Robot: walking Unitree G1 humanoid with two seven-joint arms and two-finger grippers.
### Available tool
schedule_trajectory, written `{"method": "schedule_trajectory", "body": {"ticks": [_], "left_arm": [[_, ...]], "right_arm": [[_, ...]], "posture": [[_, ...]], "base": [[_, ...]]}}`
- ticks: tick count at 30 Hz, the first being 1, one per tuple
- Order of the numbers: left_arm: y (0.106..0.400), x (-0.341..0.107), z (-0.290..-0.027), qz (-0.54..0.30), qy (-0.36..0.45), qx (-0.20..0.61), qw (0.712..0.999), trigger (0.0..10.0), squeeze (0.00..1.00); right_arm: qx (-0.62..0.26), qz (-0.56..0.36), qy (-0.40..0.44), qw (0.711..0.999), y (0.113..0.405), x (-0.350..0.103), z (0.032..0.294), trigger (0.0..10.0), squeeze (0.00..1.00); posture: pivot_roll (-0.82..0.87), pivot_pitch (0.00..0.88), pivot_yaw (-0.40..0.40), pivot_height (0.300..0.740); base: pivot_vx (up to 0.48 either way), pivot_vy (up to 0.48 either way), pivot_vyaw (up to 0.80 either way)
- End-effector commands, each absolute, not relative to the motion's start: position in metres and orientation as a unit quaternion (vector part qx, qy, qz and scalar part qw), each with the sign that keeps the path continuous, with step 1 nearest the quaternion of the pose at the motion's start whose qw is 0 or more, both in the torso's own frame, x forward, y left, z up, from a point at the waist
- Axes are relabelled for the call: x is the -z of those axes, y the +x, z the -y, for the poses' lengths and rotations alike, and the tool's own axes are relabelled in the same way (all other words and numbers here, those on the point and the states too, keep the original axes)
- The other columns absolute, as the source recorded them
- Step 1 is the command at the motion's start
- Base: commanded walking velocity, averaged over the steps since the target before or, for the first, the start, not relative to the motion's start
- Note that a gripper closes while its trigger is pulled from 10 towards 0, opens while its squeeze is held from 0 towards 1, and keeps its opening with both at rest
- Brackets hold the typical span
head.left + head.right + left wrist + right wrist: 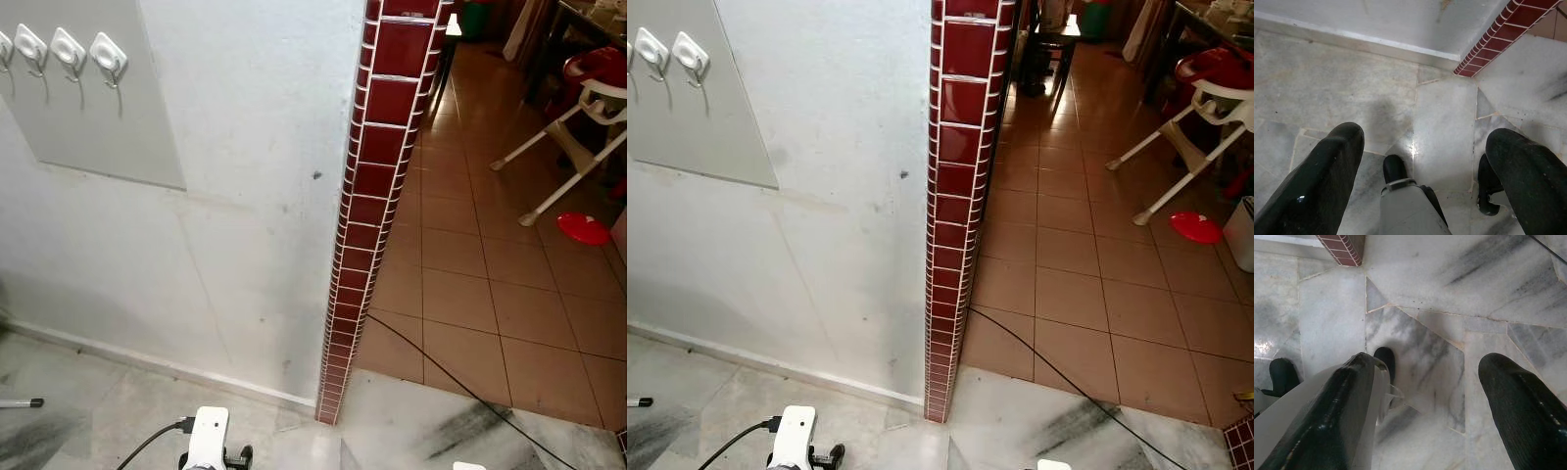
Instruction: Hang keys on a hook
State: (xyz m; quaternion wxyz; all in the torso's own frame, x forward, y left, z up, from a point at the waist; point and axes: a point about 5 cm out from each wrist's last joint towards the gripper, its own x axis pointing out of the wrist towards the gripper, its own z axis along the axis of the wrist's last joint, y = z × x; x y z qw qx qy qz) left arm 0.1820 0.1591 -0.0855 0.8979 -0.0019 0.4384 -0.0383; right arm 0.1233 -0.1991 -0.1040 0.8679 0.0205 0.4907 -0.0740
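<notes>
Up on the left, a row of white adhesive hooks [71,54] sits on a grey wall panel [108,127], mounted high so keys would dangle free; I see no keys anywhere. The left end effector [1430,161] hangs over the marble floor [1327,78], fingers wide apart and empty. The right end effector [1425,396] does likewise, near the red tiled wall edge [377,176].

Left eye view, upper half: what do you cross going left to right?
Wall hooks → grey panel → white wall → red tile column → brown tiled floor → high chair
</notes>
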Motion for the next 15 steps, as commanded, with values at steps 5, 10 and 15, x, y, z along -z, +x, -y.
{"method": "schedule_trajectory", "body": {"ticks": [5, 10, 15], "left_arm": [[0.1861, 0.0829, -0.1717, -0.442, 0.051, 0.062, 0.894, 10.0, 0.0], [0.1861, 0.0829, -0.1717, -0.442, 0.051, 0.062, 0.894, 10.0, 0.0], [0.1861, 0.0829, -0.1717, -0.442, 0.051, 0.062, 0.894, 10.0, 0.0]], "right_arm": [[0.018, -0.477, -0.046, 0.878, 0.1573, 0.0942, 0.1912, 10.0, 0.0], [0.018, -0.477, -0.046, 0.878, 0.1573, 0.0942, 0.1912, 10.0, 0.0], [0.018, -0.477, -0.046, 0.878, 0.1573, 0.0942, 0.1912, 10.0, 0.0]], "posture": [[-0.01, 0.0, -0.015, 0.74], [-0.01, 0.0, -0.015, 0.74], [-0.01, 0.0, -0.015, 0.74]], "base": [[0.0, 0.0, 0.0], [0.0, 0.0, 0.0], [0.0, 0.0, 0.0]]}}
